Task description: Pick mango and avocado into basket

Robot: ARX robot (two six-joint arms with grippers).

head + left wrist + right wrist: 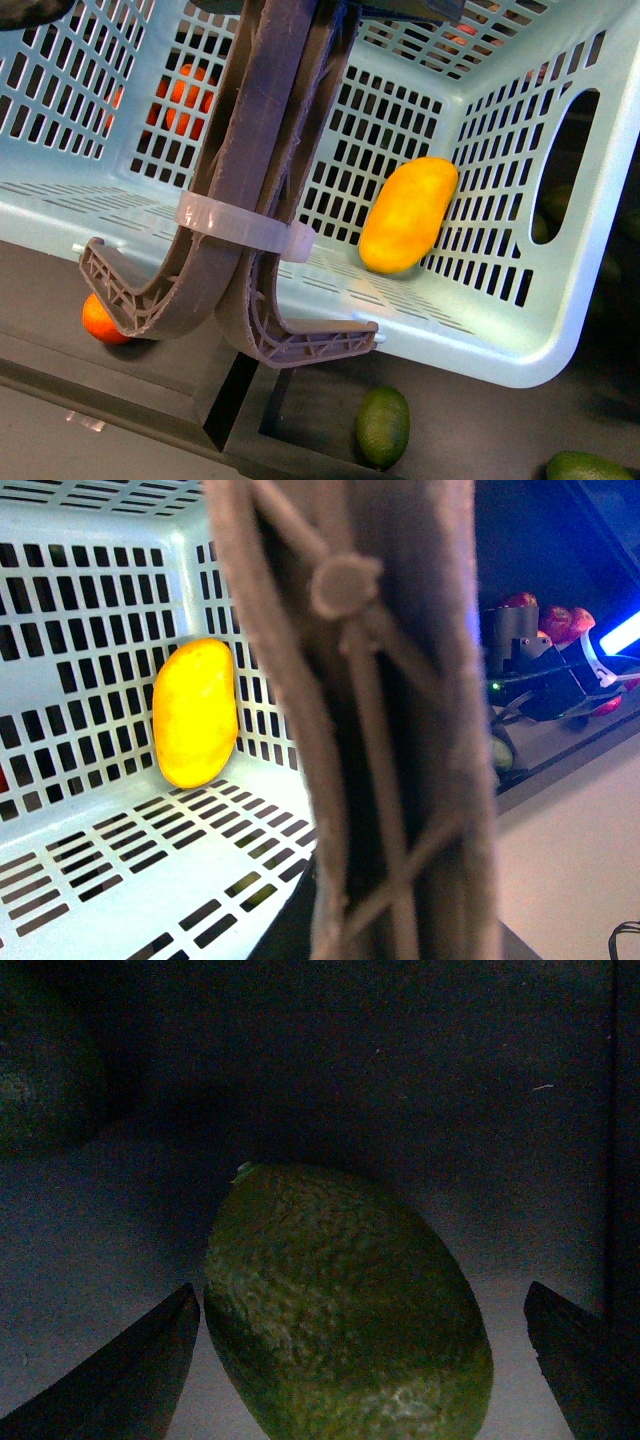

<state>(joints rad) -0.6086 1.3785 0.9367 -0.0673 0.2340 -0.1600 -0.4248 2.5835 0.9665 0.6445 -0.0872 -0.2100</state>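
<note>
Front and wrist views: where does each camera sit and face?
Front view: on the body, looking into the teal basket holding the mango; the left gripper shows.
Left wrist view: on that wrist, facing past the left gripper's finger.
Right wrist view: on that wrist, over an avocado flanked by the open right gripper.
Front and left wrist share the mango.

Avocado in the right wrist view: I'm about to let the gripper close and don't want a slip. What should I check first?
1. Mango lying inside the basket: ok.
2. Avocado between the fingers of the right gripper: ok.
3. Jaws open, gap on both sides of the fruit: ok.
4. Avocado centred: not ok, it sits nearer one finger.
5. Left gripper clear of the basket: cannot tell; the gripper's own finger fills the left wrist view.
</note>
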